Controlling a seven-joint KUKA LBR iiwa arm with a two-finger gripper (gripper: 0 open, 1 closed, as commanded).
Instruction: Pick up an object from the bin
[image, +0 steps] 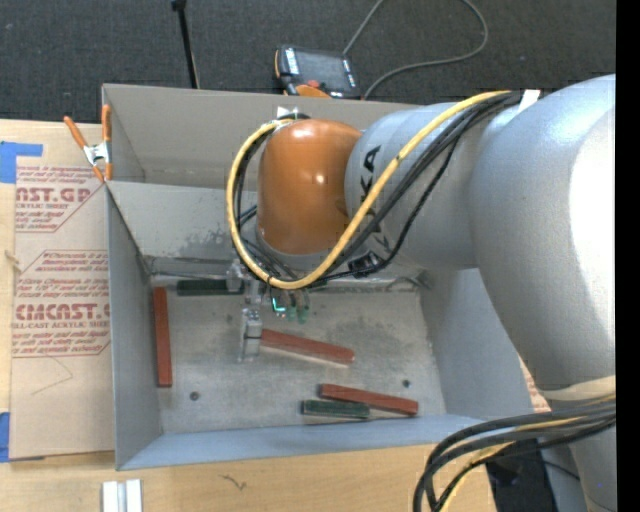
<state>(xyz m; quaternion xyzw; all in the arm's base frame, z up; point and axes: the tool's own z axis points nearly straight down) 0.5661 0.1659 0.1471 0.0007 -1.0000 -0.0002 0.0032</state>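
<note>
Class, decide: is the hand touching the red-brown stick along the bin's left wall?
No: the hand is by the middle stick at its left end, apart from the left-wall stick.

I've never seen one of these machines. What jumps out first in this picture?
The huge white arm coming in from the right, its glossy orange cover hanging over the grey bin. Beneath it the pincer is down at the left end of a reddish-brown stick in the middle of the floor; another brown stick lies along the left wall.
</note>
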